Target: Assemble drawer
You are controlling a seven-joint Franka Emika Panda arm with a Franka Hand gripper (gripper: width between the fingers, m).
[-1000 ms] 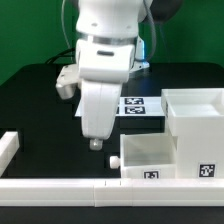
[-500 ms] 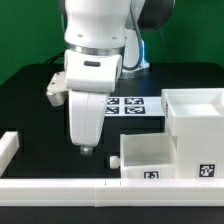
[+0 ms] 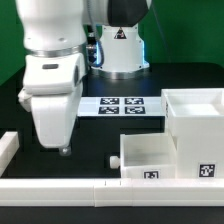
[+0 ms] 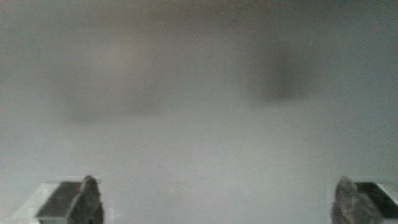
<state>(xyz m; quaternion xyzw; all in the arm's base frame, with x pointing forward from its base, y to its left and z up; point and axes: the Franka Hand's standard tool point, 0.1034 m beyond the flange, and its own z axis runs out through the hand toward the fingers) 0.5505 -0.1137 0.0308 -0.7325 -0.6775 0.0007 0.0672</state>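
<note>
Since a second ago the arm has swung away toward the exterior view's left, so the gripper (image 3: 64,148) now hangs well apart from the drawer housing (image 3: 196,118), low over the black table (image 3: 10,115). In the wrist view its fingertips (image 4: 71,200) stand wide apart with nothing between them. The knobbed tray (image 3: 150,155) sits against the housing on the exterior view's left. The marker board (image 3: 121,105) lies behind the housing toward that same side. The long white rail (image 3: 70,186) runs in front of the housing.
</note>
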